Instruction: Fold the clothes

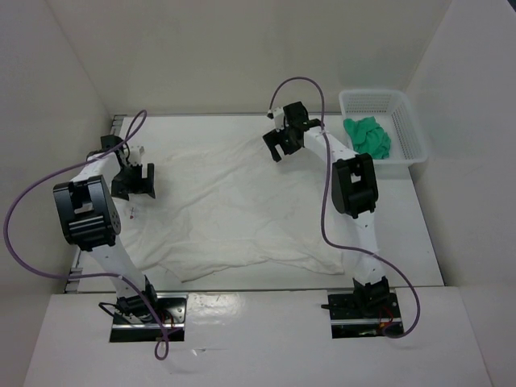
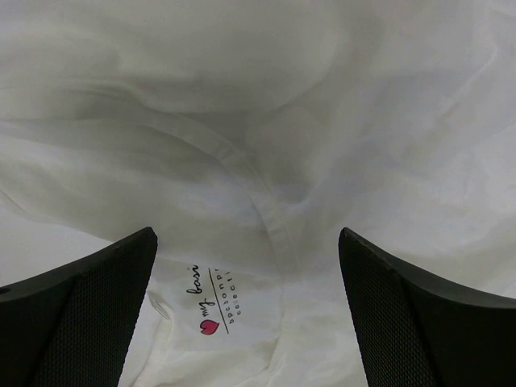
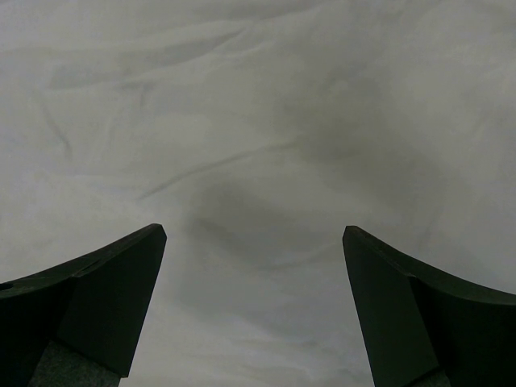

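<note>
Near hem: the clothes (image 1: 234, 214) lie spread flat on the worktop (image 1: 391, 234). Their near edge is bunched and wavy just beyond the arm bases.
Long axis: the garment runs left to right across the worktop, wider than it is deep.
Left jaws: released and wide apart, holding nothing. The left arm (image 1: 85, 211) holds them near the garment's left edge, about halfway back.
Under the left jaws: a curved seam (image 2: 270, 222) and a small printed label (image 2: 211, 302) with a red mark show in the gap. This end is probably the neck, though I cannot be sure.
Left pads (image 2: 89, 322): dark, with a fine woven grain, and not touching the cloth as far as the wrist view shows.
Fabric: thin, soft, plain white and full of shallow creases. It should drape and slide rather than hold a crease.
Right jaws: released and wide apart, also empty. The right arm (image 1: 353, 185) reaches them near the garment's far edge, right of centre, with only wrinkled cloth below.
Nearer arm: each is still short of its edge. The left one has the clearer edge to pinch.
Coming move, as I judge it: a fold across the long axis, so each pair must first travel across the cloth to its edge.
Far right corner: a white mesh basket (image 1: 413, 129) holds a crumpled green cloth (image 1: 368, 137), well apart from the garment.
</note>
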Robot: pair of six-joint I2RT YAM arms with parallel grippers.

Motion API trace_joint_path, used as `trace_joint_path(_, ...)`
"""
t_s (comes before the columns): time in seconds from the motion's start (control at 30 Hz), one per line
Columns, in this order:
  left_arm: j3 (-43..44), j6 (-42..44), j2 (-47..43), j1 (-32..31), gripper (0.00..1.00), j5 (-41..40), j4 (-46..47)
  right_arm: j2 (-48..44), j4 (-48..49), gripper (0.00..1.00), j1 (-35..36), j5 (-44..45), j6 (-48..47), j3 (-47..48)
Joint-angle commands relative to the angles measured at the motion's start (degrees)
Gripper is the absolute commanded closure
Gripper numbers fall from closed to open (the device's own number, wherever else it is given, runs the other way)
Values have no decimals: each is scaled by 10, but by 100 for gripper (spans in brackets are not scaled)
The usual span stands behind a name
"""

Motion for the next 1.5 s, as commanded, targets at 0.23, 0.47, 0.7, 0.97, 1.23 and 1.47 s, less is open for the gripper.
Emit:
trace_joint_path(0.23,28,-33,37,-3,1,-33,6,74,-83,1,-17,3,16,87)
trace_joint_path(0.47,53,-33,74,-3,1,-38,1,66,-104,1,-22,17,22,37)
trace_joint_path(0.7,106,-38,117,-3,1,-37,-10,-37,-66,1,-22,69,16,-118)
trace_joint_path(0.97,201,-44,172,-46,1,-53,-16,-146,-56,1,-22,74,-14,-272)
trace_joint_path(1.23,391,-49,266,-96,1,-40,-81,-239,-86,1,-15,28,-31,-360)
trace_joint_path(1.47,730,-65,463,-118,1,-31,-268,-328,-102,1,35,61,-31,-420)
